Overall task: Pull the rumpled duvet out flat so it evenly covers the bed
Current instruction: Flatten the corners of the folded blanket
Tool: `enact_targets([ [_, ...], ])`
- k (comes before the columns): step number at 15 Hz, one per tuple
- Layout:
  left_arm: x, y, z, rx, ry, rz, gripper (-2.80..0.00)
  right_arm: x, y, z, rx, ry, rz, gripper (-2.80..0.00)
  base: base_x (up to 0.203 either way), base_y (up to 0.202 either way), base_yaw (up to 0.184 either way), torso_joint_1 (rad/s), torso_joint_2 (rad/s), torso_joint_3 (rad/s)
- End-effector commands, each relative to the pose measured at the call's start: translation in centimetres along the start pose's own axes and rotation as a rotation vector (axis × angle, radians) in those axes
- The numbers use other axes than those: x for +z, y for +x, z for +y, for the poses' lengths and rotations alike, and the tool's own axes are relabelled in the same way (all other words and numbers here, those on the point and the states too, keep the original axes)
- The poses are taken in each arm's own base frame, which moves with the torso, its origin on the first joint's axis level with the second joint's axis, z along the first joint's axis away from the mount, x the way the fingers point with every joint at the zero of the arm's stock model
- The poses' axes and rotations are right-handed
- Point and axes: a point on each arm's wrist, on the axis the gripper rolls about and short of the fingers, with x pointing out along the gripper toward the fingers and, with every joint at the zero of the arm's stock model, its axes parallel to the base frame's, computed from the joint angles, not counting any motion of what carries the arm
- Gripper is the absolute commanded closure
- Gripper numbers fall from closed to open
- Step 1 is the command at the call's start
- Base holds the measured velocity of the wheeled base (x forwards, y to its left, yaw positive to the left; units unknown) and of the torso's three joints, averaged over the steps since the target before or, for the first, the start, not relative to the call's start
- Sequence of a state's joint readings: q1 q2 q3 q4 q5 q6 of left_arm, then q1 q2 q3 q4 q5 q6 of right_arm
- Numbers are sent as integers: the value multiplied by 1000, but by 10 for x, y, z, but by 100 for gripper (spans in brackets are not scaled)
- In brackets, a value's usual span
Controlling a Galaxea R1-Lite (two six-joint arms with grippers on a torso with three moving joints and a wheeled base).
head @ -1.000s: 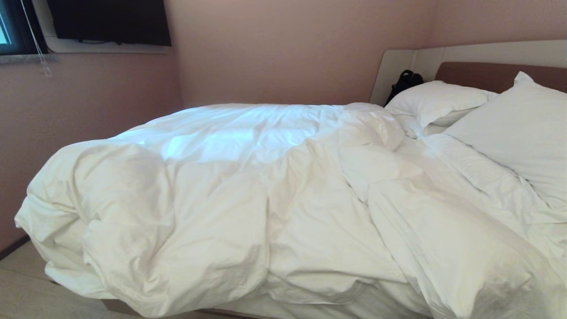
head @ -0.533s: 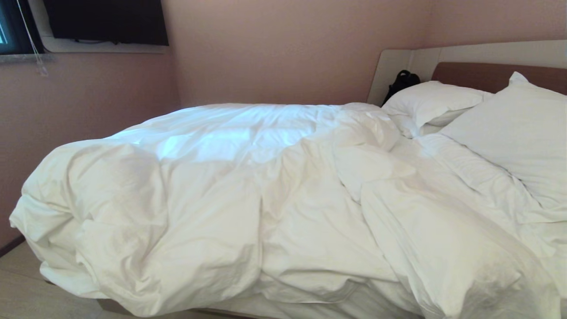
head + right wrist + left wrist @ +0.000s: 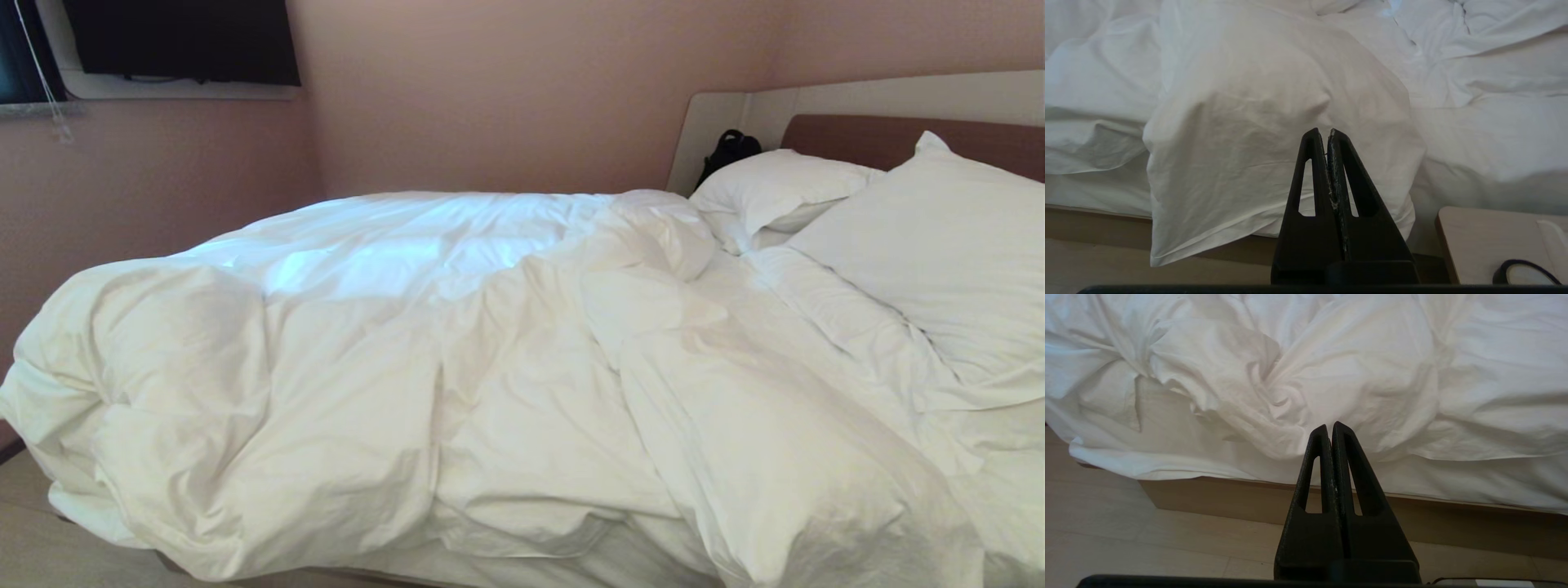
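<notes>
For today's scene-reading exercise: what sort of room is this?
Probably a bedroom, maybe a hotel room: a bed with a rumpled duvet, two pillows, and a wall-mounted screen.

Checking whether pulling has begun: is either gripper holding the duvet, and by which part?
Nothing is held. The left gripper and right gripper are both shut and empty, short of the duvet.

The right gripper (image 3: 1329, 131), fingers pressed together and empty, points at the rumpled duvet (image 3: 1274, 122) overhanging the bed's base (image 3: 1094, 222).
</notes>
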State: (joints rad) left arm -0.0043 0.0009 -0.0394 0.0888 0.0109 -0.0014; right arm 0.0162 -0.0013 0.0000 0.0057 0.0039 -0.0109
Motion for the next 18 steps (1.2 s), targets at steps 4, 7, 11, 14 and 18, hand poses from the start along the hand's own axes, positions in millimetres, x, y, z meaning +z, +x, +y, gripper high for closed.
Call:
enact_targets([
  [4,0,0,0,1,0,0,0,0,0,0,1,0,2,0,0,0,0,0,0,0],
  [7,0,0,0,0,0,0,0,0,0,0,2,-5,3,0,0,0,0,0,0,0],
  [11,0,0,0,0,0,0,0,0,0,0,1,3,2,0,0,0,0,0,0,0],
  [14,0,0,0,2,0,0,0,0,0,0,-2,-7,3,0,0,0,0,0,0,0],
  [18,0,0,0,0,0,1,0,26,-10,0,18,-6,-14,0,0,0,0,0,0,0],
])
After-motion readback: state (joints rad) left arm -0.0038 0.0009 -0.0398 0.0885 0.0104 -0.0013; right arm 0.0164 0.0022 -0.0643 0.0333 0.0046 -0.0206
